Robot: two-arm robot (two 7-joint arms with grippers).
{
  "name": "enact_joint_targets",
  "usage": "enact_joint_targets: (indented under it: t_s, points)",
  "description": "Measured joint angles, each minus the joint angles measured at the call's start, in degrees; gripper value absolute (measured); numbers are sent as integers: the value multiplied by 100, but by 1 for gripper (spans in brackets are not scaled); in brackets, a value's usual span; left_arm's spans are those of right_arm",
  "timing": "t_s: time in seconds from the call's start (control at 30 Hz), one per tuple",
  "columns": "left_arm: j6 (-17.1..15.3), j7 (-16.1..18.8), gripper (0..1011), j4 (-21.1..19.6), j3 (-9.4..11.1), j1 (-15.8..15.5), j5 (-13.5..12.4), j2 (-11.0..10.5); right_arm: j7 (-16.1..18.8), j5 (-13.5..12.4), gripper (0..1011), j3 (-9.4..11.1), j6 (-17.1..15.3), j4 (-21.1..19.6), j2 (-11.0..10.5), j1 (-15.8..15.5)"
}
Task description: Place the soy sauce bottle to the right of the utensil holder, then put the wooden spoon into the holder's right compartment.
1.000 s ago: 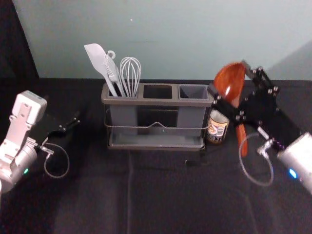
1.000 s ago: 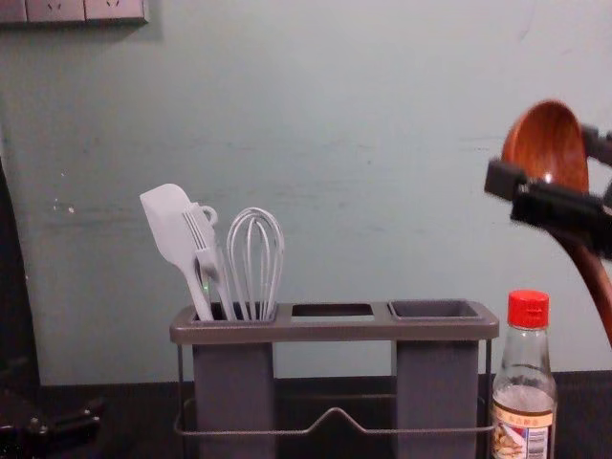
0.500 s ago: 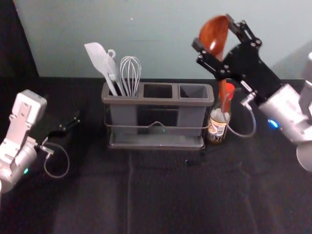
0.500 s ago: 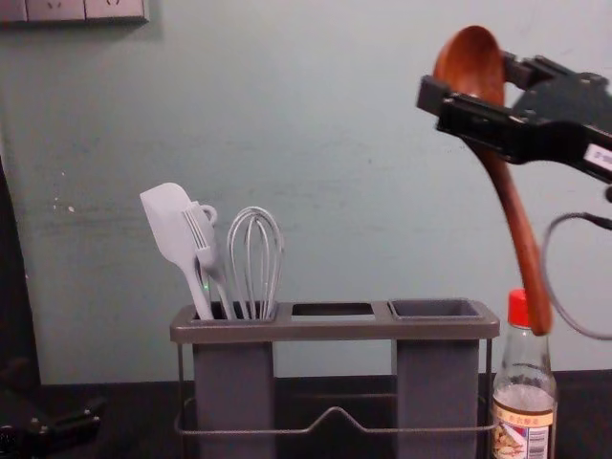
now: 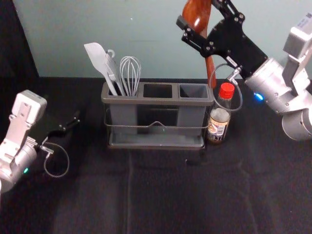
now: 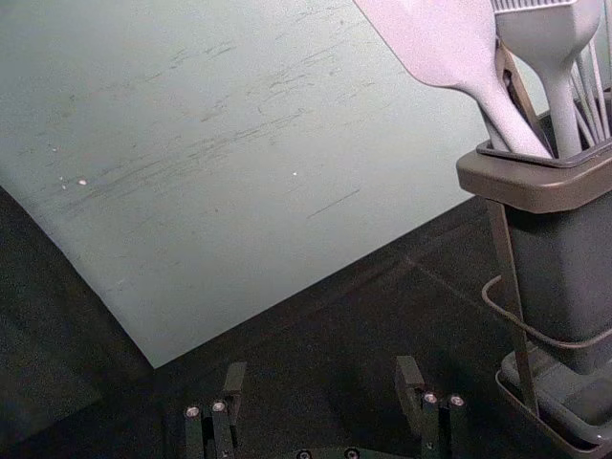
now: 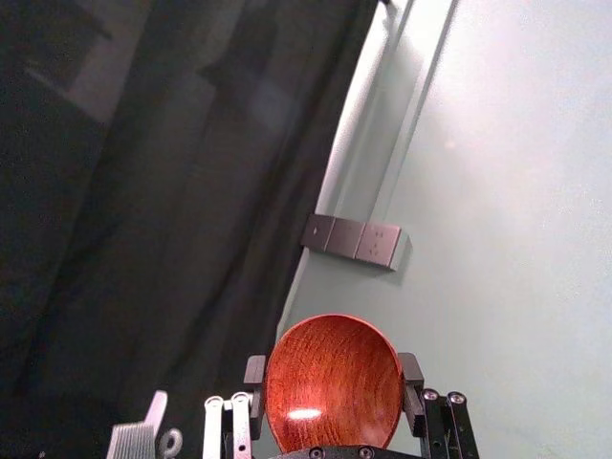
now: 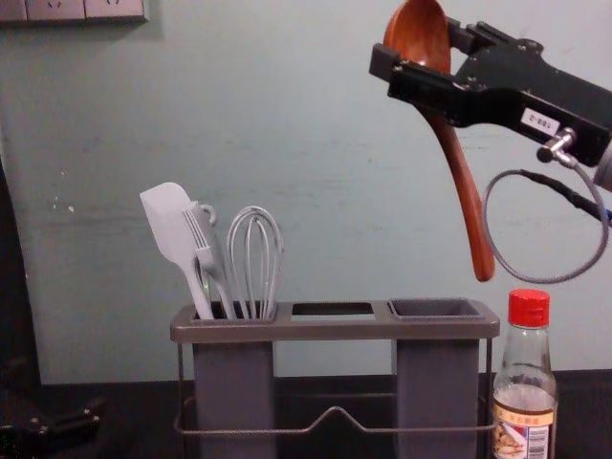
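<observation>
Two placements make up this job, and the first looks done: the clear glass soy sauce bottle with a red cap (image 8: 526,373) stands upright just beside the right end of the grey-brown plastic utensil holder (image 8: 335,331). The spoon step is in hand. The right gripper (image 8: 419,48), high over the holder's right side, is closed around the bowl of the reddish-brown wooden spoon (image 8: 459,172), whose handle hangs down and slants right. The handle's tip is above the holder's right end, right of the open right compartment (image 8: 435,309). Next, I judge, the handle needs to go left and stand straighter, its tip lined up with that opening before lowering and release. The left gripper (image 6: 321,371) is parked at the left, its fingers wide and holding nothing.
</observation>
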State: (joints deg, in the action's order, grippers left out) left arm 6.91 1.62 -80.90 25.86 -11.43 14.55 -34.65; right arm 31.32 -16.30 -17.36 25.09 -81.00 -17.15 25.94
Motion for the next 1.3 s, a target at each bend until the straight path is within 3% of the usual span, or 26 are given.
enact_joint_targets:
  t_s: [0.33, 0.6, 0.87, 1.3]
  points:
    - [0, 0, 1000, 0, 0, 0, 0, 0, 112, -235, 837, -81, 405, 647, 261, 319]
    - [0, 0, 1000, 0, 0, 0, 0, 0, 147, -418, 838, -18, 840, 1082, 512, 308]
    - [0, 0, 1000, 0, 0, 0, 0, 0, 430, -726, 837, 84, 1417, 1586, 803, 288]
    - [0, 0, 1000, 0, 0, 0, 0, 0, 739, -948, 837, 216, 1880, 2155, 1042, 244]
